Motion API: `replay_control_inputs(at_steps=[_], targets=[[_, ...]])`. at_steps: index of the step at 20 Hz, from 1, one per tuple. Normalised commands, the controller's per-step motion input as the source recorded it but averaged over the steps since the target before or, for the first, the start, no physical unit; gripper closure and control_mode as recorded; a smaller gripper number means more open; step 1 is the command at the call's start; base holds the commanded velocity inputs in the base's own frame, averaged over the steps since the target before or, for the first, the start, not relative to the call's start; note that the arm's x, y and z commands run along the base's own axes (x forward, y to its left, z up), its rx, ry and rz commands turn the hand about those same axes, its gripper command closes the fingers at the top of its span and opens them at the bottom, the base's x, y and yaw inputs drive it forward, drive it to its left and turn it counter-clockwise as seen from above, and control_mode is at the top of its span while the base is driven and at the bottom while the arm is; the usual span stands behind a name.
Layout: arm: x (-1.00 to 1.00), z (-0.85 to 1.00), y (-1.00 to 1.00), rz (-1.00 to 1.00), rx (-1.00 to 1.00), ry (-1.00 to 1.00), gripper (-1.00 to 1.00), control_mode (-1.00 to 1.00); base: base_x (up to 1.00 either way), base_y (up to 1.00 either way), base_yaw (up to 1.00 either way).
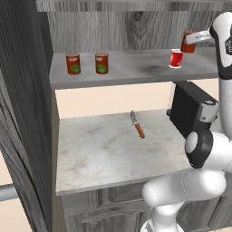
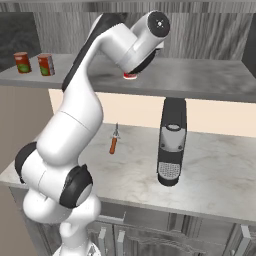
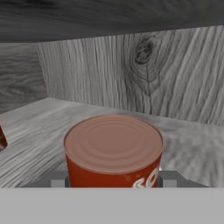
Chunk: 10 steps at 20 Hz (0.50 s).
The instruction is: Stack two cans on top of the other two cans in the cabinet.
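Red can (image 3: 113, 154) sits clamped between tool (image 3: 113, 178) fingers, above cabinet shelf (image 3: 39, 127).

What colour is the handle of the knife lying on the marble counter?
Orange, on the small knife; it shows best in the left base view.

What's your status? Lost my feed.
Gripper shut on plain red can, above shelf. White-band can nearby; two green-label cans far left. Nothing in the way.

We see even, soft rendered light, no glare; faint dark smudge on shelf board (image 1: 136, 68); hand-view pic slightly soft w/ blur.
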Motion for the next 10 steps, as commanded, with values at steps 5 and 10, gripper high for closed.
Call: replay_control_inputs(at_steps=[5, 10], targets=[[0.27, 0.00, 0.09, 0.01, 0.00, 0.00, 1.00, -1.00, 0.00, 0.00, 0.00], [0.25, -0.01, 0.00, 0.00, 0.00, 0.00, 1.00, -1.00, 0.00, 0.00, 0.00]])
